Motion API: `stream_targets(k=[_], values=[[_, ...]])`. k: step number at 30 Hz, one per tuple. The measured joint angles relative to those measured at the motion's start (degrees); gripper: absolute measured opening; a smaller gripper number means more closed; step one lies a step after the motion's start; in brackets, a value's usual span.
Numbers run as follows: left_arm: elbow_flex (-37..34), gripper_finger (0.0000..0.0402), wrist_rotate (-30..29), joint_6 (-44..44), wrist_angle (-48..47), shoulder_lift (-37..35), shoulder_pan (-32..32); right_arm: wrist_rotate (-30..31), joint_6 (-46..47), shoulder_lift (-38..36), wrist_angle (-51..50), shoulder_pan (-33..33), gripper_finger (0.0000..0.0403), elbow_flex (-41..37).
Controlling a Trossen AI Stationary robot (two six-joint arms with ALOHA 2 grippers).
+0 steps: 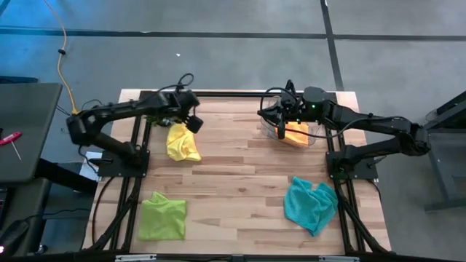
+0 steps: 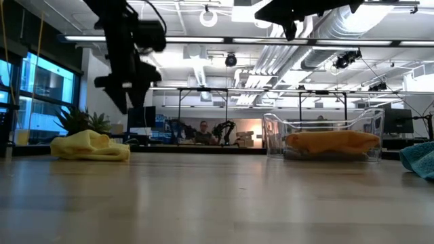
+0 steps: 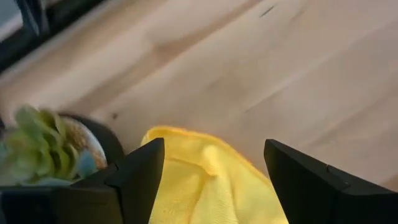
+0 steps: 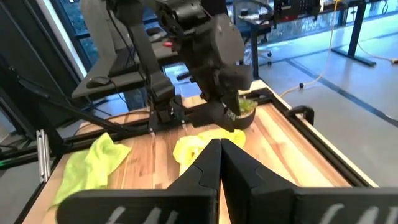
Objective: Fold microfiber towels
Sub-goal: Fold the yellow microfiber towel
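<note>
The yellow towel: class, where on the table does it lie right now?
In the high view the yellow towel lies crumpled at the table's far left, just below the open left gripper and beside the small green plant.

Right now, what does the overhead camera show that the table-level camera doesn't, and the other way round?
Only the high view shows the lime green towel and both arms whole, the left fingers open above the yellow towel. Only the low view shows the room behind, with a person seated there. Both show the yellow towel, the orange towel in the clear bin, and the teal towel.
</note>
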Motion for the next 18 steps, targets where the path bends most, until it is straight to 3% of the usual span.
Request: stream_targets(k=[5,11,18], values=[[-1.24,0.0264,-4.66,-10.08,0.13,4.36,-3.19,0.00,0.00,0.00,-1.13,0.00,0.0000,0.00],[-7.05,0.0247,-10.41,-26.84,1.45,3.60,-10.21,0.02,-0.02,0.00,-1.18,0.00,0.0000,0.00],[-13.12,0.0225,-13.35,-38.33,10.80,3.31,-13.27,2.12,-0.02,0.00,-1.18,-0.04,0.0000,0.00]])
